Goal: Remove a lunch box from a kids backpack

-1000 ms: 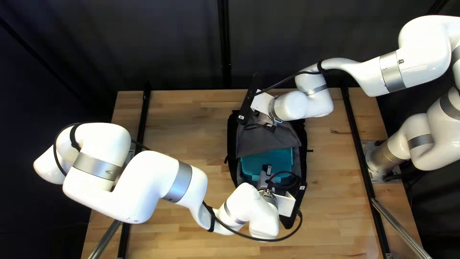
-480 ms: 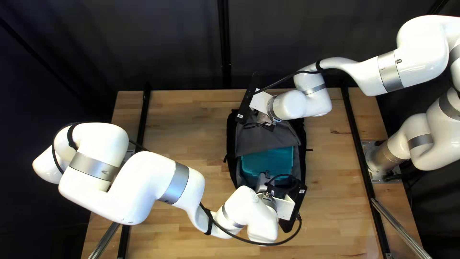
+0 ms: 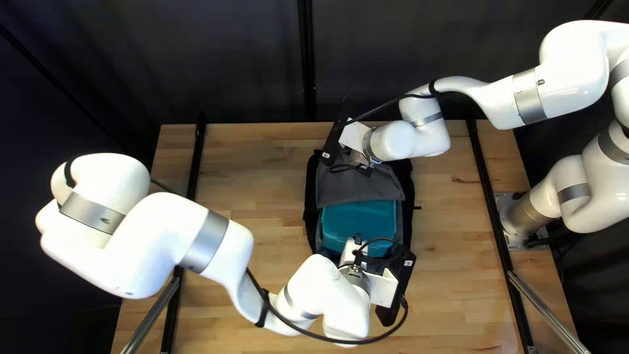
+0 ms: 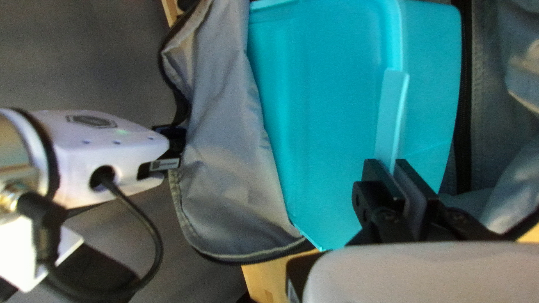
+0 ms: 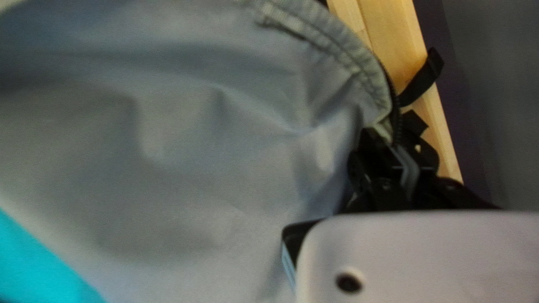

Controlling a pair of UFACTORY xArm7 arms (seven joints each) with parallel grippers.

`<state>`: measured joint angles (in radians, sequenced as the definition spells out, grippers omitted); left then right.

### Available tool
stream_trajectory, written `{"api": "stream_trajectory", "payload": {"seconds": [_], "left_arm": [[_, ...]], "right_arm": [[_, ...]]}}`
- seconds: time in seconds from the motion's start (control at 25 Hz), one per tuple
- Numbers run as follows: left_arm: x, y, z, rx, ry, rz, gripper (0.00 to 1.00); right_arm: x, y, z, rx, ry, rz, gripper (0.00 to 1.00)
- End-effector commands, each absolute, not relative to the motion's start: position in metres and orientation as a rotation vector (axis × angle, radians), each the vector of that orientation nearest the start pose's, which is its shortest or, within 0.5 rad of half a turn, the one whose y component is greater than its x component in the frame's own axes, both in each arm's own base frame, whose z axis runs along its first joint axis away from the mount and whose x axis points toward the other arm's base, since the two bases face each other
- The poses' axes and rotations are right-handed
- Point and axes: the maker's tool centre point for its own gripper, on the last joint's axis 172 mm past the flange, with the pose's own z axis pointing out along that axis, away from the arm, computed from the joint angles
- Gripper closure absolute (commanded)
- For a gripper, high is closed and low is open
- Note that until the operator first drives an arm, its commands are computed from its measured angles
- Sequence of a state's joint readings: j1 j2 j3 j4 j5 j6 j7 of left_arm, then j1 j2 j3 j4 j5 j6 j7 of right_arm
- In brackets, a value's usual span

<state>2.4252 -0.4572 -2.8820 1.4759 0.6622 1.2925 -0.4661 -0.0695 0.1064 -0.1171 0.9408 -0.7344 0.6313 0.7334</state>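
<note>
In the top left view my left gripper [image 3: 354,252] is over the near end of the teal lunch box [image 3: 359,221], its fingertips hidden. The left wrist view has my left gripper [image 4: 396,165] shut on the raised strip along the side of the lunch box [image 4: 331,112]. The box lies in the open main compartment of the grey-and-black backpack [image 3: 357,185]. At the bag's far end is my right gripper [image 3: 362,164]. Seen from the right wrist, my right gripper [image 5: 398,143] is shut on the zippered edge of the grey flap [image 5: 185,140].
Bare wooden table [image 3: 262,170] lies around the bag. Black rails [image 3: 490,196] run along both table sides. Cables loop beside both wrists. A dark curtain [image 3: 196,59] hangs behind the far edge.
My left arm has risen a little. The backpack and lunch box have shifted slightly left, and my right gripper has moved a little left too.
</note>
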Motion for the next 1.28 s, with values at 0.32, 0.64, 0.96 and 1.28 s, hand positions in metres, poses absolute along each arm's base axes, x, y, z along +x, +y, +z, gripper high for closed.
{"api": "stream_trajectory", "payload": {"seconds": [0.32,0.64,0.96,1.28], "left_arm": [[0.523,-0.122,0.234,-2.343,0.302,-0.13,1.0],[0.498,-0.106,0.29,-2.374,0.231,-0.15,1.0],[0.467,-0.076,0.337,-2.381,0.198,-0.126,1.0],[0.441,-0.077,0.363,-2.374,0.186,-0.077,1.0]], "right_arm": [[0.506,-0.168,0.143,-3.459,0.656,-0.551,1.0],[0.491,-0.163,0.142,-3.457,0.672,-0.555,1.0],[0.471,-0.159,0.138,-3.457,0.688,-0.555,1.0],[0.451,-0.161,0.133,-3.453,0.723,-0.541,1.0]]}}
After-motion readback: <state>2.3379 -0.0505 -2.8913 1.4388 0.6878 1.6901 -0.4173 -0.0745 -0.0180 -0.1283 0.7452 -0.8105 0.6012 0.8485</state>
